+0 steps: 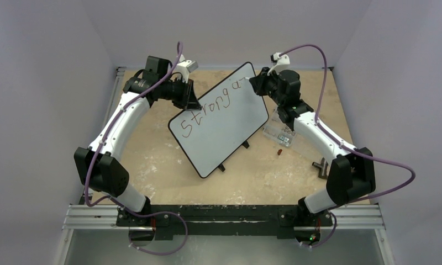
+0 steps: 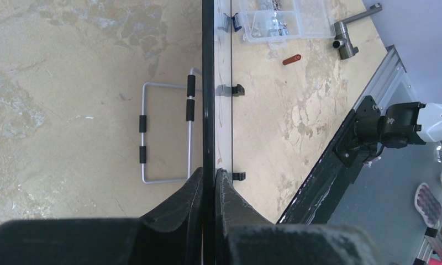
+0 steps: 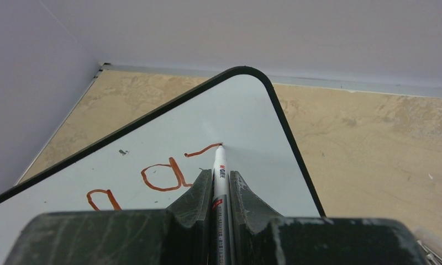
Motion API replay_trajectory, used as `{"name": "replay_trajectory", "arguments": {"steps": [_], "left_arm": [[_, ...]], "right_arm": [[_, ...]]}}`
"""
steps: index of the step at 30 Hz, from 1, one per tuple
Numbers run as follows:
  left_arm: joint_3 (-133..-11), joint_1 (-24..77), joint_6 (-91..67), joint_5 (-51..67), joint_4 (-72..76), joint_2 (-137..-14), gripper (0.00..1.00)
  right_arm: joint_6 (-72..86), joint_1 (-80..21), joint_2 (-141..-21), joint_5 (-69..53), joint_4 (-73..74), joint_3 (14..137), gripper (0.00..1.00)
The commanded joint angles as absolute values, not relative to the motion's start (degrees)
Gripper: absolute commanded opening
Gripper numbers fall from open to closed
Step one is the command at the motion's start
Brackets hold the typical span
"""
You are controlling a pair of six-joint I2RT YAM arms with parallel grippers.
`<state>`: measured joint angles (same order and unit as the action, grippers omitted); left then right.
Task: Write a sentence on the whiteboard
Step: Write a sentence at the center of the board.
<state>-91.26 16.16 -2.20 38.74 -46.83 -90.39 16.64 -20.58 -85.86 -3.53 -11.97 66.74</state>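
Observation:
The whiteboard (image 1: 224, 121) stands tilted across the middle of the table, propped on its wire stand (image 2: 163, 132). Reddish-brown letters of the sentence (image 1: 213, 107) run slantwise up its face, reading roughly "Strong a". My left gripper (image 1: 192, 98) is shut on the board's upper left edge; in the left wrist view I see the whiteboard's black rim (image 2: 208, 83) edge-on between the fingers of that gripper (image 2: 209, 178). My right gripper (image 3: 221, 179) is shut on a white marker pen (image 3: 220, 171). Its tip touches the whiteboard (image 3: 246, 110) at the end of a fresh stroke (image 3: 203, 150) near the top right corner.
A clear plastic box of metal bits (image 1: 279, 132) lies under my right arm, also in the left wrist view as the box (image 2: 282, 19). A small red cap (image 1: 279, 149) and a grey metal T-piece (image 1: 321, 167) lie to the board's right. Walls close in at the back and sides.

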Motion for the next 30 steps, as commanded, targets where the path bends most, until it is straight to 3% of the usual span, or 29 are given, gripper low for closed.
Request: {"name": "replay_trajectory", "arguments": {"steps": [1,30], "left_arm": [[-92.11,16.26,1.76,38.56,-42.86,-87.06,0.00],[-92.02,16.26,1.49,38.96,-42.56,-86.89,0.00]], "right_arm": [[17.43,-20.56,-81.30,-3.27,-13.21,66.26,0.00],[18.47,-20.55,-86.99,-8.17,-13.80,72.51,0.00]]}}
